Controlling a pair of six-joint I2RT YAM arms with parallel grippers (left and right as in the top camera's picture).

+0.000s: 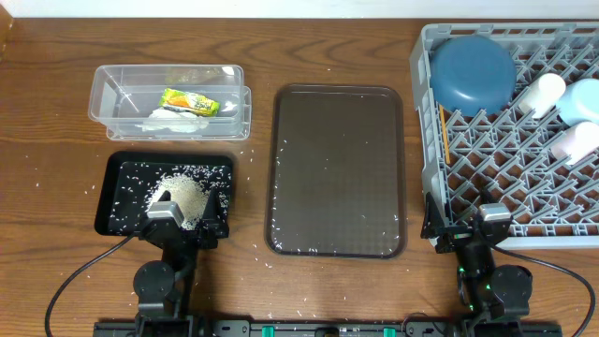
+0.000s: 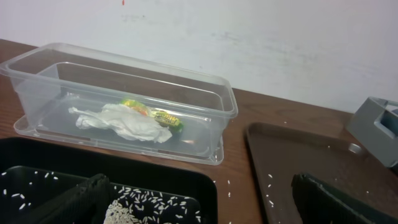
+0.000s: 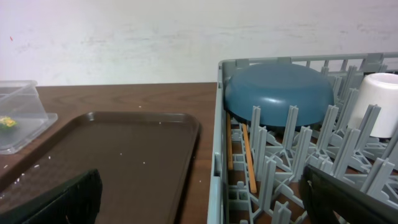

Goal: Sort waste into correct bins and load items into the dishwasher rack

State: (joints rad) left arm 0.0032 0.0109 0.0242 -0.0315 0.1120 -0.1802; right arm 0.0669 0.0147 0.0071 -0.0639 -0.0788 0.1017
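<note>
Item: sorting station, two arms, close of task by the look of it. Clear tub [image 1: 99,94], far left of the table [image 1: 47,131], held the snack wrapper [image 1: 190,102] lying against a crumpled napkin [image 1: 173,120]. Black tray [image 1: 106,198], just in front of the tub, carried the rice [image 1: 185,195] in one heap with loose grains scattered around it. Brown tray [image 1: 337,140], centre, bore only a few stray grains, mostly along its near edge; more grains dotted the wood beside it. Dishwasher rack [image 1: 426,164], right, held the dark blue bowl [image 1: 473,70] upside down in its far left corner, the chopsticks [image 1: 444,136] slotted along the left wall, and a white cup [image 1: 543,91], pale blue bowl [image 1: 585,98] and pink cup [image 1: 573,142] toward the right. Left gripper [image 1: 176,217] hung well above the black tray's near edge, fingers spread wide, carrying nothing. Right gripper [image 1: 489,223] sat at the rack's near wall, likewise spread and carrying nothing. Judgement: sorting and loading looked complete apart from stray grains. Handling note: single grains are poor pinch targets; better to sweep them along the surface toward the black tray with the fingers low, and keep the arms clear of the rack wall and the light tub, which would slide easily.
</note>
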